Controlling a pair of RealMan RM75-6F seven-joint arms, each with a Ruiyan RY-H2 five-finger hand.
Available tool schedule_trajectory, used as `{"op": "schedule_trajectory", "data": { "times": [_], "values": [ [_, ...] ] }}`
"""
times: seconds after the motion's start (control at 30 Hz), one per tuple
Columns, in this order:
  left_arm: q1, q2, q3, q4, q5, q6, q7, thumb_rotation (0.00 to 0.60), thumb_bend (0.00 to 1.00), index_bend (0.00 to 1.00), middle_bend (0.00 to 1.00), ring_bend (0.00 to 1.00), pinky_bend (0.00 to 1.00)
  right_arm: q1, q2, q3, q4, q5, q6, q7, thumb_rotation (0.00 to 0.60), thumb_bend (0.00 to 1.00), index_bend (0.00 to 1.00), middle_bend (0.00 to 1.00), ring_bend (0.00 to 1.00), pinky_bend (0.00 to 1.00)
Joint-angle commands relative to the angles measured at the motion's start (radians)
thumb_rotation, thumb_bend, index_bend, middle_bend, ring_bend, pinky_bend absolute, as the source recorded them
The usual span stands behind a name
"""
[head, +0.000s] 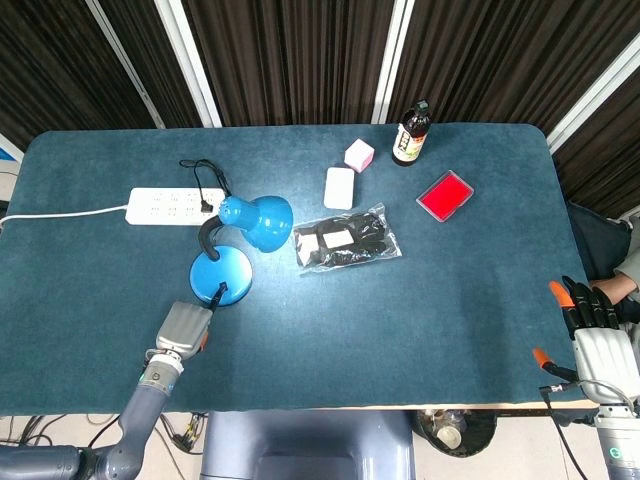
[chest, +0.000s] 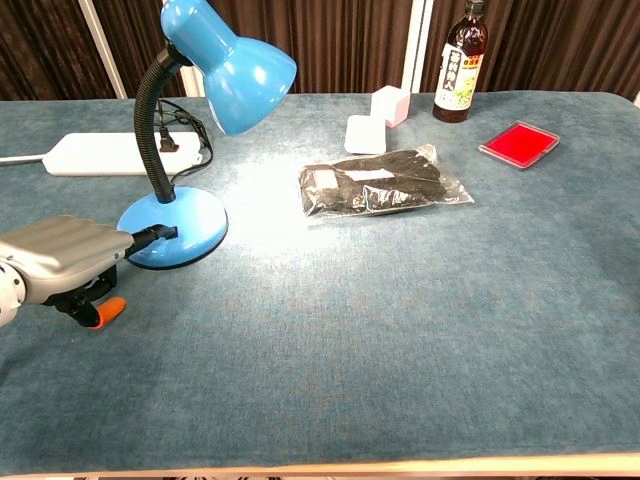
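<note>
A blue desk lamp stands on its round base (head: 220, 278) (chest: 175, 225), its shade (head: 262, 220) (chest: 235, 60) bent down to the right. A pale pool of light lies on the cloth beneath it. My left hand (head: 183, 330) (chest: 60, 260) lies just in front of the base, near the table's front edge. One dark finger reaches out to the base's front by the switch, and the other fingers are tucked under the hand. My right hand (head: 595, 335) hangs off the table's right front corner, holding nothing, fingers spread.
A white power strip (head: 175, 206) (chest: 115, 153) with the lamp's cord lies at the back left. A bagged black item (head: 345, 240) (chest: 380, 183), a white box (head: 339, 187), a pink cube (head: 359, 154), a dark bottle (head: 410, 135) and a red pad (head: 445, 195) sit mid to back right.
</note>
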Motion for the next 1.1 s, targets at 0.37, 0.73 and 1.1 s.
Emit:
{"op": "schedule_trajectory", "data": {
  "times": [0.37,0.73,1.1],
  "values": [
    [0.011,0.046,-0.041,-0.021,0.239,0.12,-0.164,0.6,0.29,0.0,0.55,0.62,0.7,0.0,0.002,0.001,0.001,-0.002,0.002,0.001,0.6,0.25,0.0,0.0,0.0,0.0],
    [0.149,0.287,0.061,-0.068,0.489,0.292,-0.376,0.6,0.11,0.0,0.0,0.01,0.12,-0.001,0.0,-0.001,0.004,-0.006,0.006,-0.011,0.6,0.25,0.0,0.0,0.0,0.0],
    [0.341,0.432,0.17,0.038,0.596,0.437,-0.622,0.6,0.1,0.0,0.0,0.0,0.02,0.005,-0.01,-0.001,0.007,-0.006,-0.001,-0.043,0.6,0.25,0.0,0.0,0.0,0.0]
  ]
}}
